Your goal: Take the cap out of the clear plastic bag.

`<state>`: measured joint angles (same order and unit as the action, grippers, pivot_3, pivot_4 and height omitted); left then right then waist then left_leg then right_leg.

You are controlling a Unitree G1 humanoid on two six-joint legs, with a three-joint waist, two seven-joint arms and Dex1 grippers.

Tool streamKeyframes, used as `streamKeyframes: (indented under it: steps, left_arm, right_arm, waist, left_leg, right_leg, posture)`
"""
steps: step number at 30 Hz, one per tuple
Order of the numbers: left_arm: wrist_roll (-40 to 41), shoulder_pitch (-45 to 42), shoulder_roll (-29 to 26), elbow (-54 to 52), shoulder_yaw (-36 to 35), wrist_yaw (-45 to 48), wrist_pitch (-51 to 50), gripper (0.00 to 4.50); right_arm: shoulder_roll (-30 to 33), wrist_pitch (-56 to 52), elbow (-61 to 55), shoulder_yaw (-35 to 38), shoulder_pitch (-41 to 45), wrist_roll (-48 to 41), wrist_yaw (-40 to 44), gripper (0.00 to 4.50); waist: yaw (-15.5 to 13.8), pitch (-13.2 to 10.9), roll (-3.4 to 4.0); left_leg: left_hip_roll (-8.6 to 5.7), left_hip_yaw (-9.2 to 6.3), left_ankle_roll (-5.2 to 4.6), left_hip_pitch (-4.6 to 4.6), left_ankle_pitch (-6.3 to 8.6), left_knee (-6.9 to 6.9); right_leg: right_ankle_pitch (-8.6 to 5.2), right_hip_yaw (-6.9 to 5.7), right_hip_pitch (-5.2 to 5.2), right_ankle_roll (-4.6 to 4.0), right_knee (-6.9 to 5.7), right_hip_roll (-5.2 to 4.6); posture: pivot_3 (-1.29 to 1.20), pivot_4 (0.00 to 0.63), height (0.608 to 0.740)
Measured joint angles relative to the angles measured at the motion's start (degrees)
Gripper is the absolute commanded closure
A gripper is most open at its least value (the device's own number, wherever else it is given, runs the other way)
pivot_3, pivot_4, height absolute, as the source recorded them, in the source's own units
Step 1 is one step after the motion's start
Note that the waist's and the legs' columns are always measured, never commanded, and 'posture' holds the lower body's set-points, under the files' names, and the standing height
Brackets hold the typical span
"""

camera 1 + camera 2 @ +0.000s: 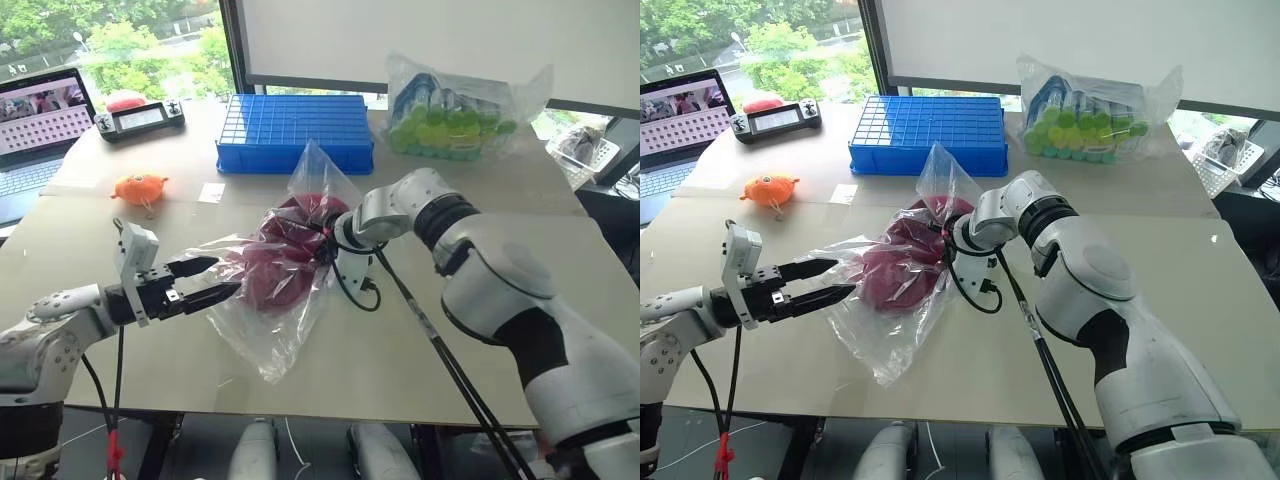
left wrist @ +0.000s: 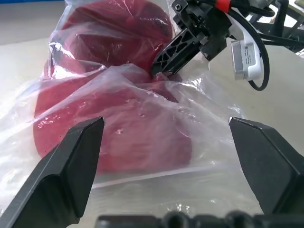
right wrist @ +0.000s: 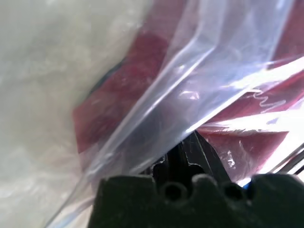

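cap (image 1: 285, 262): matt red cloth | clear plastic bag (image 1: 290, 330): glossy, wrinkled film

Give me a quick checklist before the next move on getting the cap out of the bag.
1. Cap inside the clear plastic bag: yes, not out yet, not ok.
2. Left gripper open, beside the bag, nothing held: ok.
3. Right gripper at the bag over the cap: ok.
4. Right gripper's hold on cap or plastic: cannot tell.
5. Bag resting on the table: ok.
6. Orange toy and blue crate apart from the bag: ok.
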<state>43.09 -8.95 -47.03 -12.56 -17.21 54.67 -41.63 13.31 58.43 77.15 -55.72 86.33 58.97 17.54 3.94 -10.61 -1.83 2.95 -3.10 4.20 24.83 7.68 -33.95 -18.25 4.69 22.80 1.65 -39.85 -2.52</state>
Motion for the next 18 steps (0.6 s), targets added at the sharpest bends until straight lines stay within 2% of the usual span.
streamKeyframes:
  steps: [9,12,14,18]
  left_arm:
    - [-0.1,-1.3,-0.6,0.2,0.5,1.6,-0.1,0.00]
    - [-0.2,-2.6,-0.6,0.9,0.9,2.2,-0.1,0.00]
    - [-0.2,-3.1,-0.6,1.4,1.6,2.4,-0.1,0.00]
    - [-0.4,-3.8,-0.6,2.2,2.4,3.0,0.0,0.00]
  right_arm:
    - [2.7,-3.6,0.3,6.4,0.0,-6.2,8.1,0.05]
    - [3.7,-3.5,0.2,10.8,0.0,-10.9,14.2,0.05]
    - [5.3,-3.5,-0.1,14.9,-0.1,-15.8,21.2,0.05]
    - [8.7,-9.5,-6.4,27.3,-3.9,-33.2,42.5,0.05]
  waist:
    - [0.0,0.0,-0.01]
    - [0.0,0.0,-0.01]
    - [0.0,-0.1,-0.02]
    - [0.0,-0.1,-0.02]
  left_leg:
    - [0.00,-0.03,0.00,-0.21,0.00,0.02]
    - [-0.01,-0.02,0.00,-0.21,0.00,0.01]
    - [0.00,-0.03,0.00,-0.21,0.00,0.01]
    - [0.01,-0.13,0.00,-0.25,0.00,-0.01]
  right_leg:
    - [0.00,-0.03,-0.23,0.00,0.01,0.00]
    - [0.00,-0.03,-0.26,0.01,0.04,-0.01]
    - [0.00,-0.05,-0.28,0.01,0.04,0.00]
    - [0.00,-0.19,-0.49,0.01,0.14,-0.01]
  posture:
    - [0.00,0.150,0.729]
    - [0.00,0.150,0.729]
    - [0.00,0.150,0.729]
    - [0.00,0.150,0.729]
